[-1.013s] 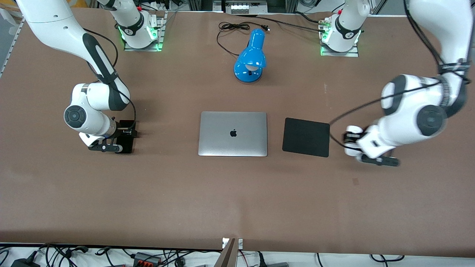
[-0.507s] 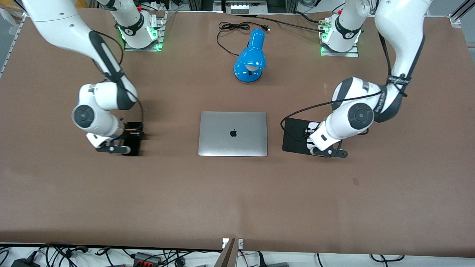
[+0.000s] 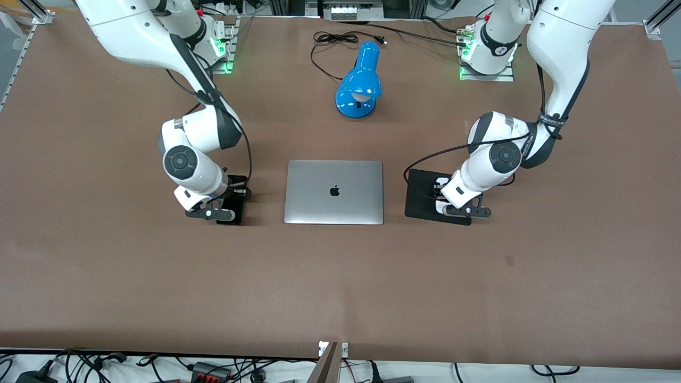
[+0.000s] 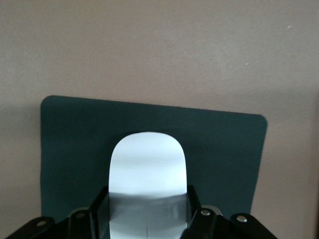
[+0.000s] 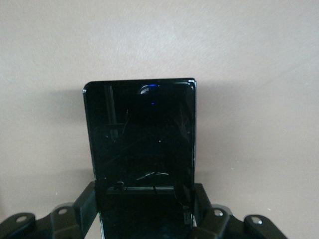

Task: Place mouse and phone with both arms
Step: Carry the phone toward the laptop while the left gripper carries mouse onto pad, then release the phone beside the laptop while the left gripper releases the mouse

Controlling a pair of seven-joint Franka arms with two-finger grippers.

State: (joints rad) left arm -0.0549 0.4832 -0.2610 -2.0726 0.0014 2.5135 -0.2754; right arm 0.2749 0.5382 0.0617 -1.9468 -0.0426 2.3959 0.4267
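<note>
Counter: brown matte counter (image 3: pixel 340 276), bare along its near edge; closed silver laptop (image 3: pixel 334 192) at the middle, glossy blue desk lamp (image 3: pixel 359 82) farther from the front camera.
Right tool: right tool (image 3: pixel 219 210), low beside the laptop toward the right arm's end, clamps the slim black phone (image 5: pixel 142 144).
Left tool: left tool (image 3: pixel 462 208) grips the small white oval mouse (image 4: pixel 147 172) over the squarish black mouse pad (image 3: pixel 432 196).
</note>
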